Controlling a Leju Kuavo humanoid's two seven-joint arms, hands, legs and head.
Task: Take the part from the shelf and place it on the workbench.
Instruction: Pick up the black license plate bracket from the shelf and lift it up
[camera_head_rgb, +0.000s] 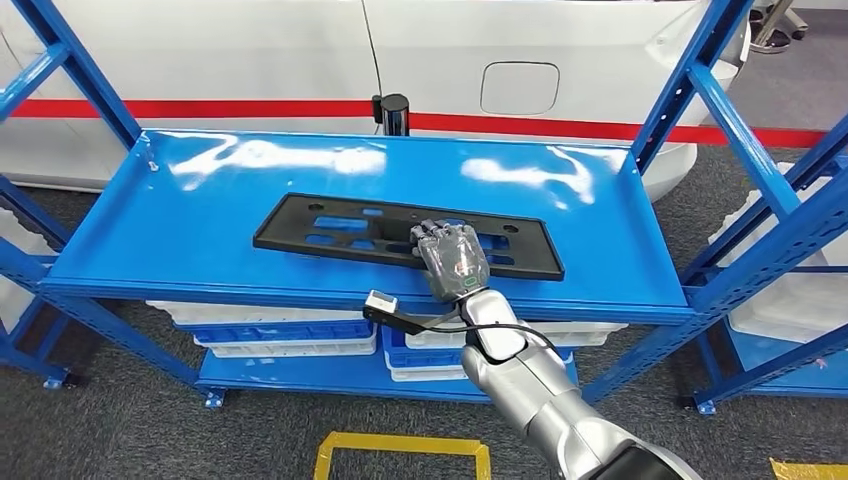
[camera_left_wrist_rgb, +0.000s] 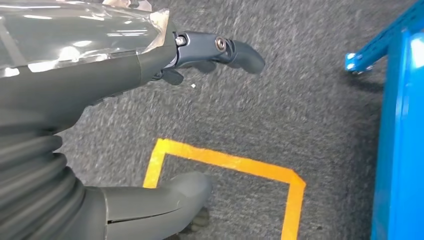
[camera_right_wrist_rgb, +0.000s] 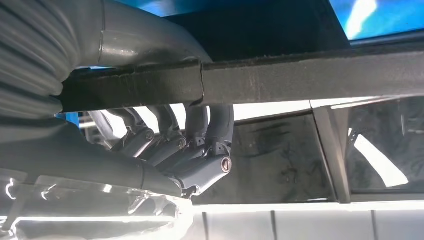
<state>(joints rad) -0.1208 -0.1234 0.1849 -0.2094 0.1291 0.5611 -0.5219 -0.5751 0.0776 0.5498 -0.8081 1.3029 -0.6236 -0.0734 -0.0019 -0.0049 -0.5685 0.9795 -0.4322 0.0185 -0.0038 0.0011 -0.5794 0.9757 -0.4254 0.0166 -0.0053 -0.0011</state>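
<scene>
Part (camera_head_rgb: 400, 232), a long flat black plate lying on the blue shelf (camera_head_rgb: 200, 230), is clasped at its near edge by 1 hand, the right hand (camera_head_rgb: 455, 262), so lifting it off-centre may tip or slip it, while the left hand (camera_left_wrist_rgb: 125, 75) hangs empty.

Bright overhead light glares off the shelf (camera_head_rgb: 300, 190) (floor slightly blurred).

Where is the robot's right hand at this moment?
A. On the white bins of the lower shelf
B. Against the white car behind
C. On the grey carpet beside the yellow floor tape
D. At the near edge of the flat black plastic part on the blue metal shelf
D: in the head view the right hand lies over the near edge of the flat black plastic part on the blue metal shelf, and the right wrist view shows its fingers curled around that edge.
</scene>
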